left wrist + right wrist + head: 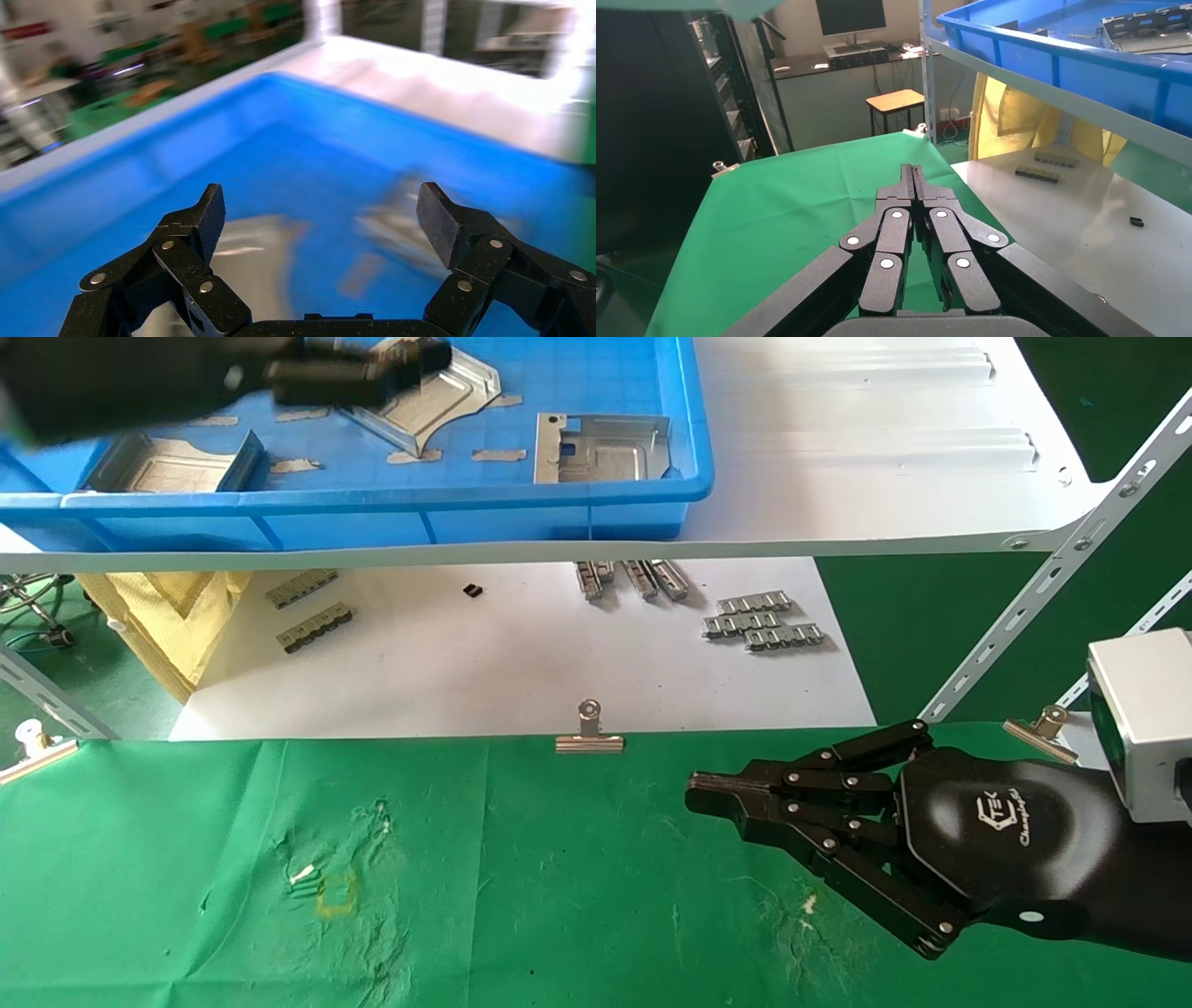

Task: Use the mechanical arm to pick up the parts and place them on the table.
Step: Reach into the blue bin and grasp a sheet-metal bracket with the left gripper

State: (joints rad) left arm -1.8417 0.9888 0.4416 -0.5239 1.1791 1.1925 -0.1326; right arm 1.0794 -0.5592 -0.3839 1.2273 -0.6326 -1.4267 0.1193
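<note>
Three silver sheet-metal parts lie in the blue tray (559, 519) on the upper shelf: one at the left (168, 463), one in the middle (438, 398), one at the right (605, 449). My left gripper (410, 360) is blurred and hovers over the middle part. In the left wrist view it (320, 217) is open and empty above the tray floor, with two blurred parts (253, 253) (393, 225) below it. My right gripper (698, 794) is shut and empty, high over the green table (521, 896); it also shows in the right wrist view (914, 172).
The white shelf board (885, 449) carries the tray. Under it, a white board (521, 663) holds small ridged strips (759, 621). Binder clips (589, 733) (1043, 724) pin the cloth's far edge. Slanted metal shelf struts (1052, 579) stand at the right.
</note>
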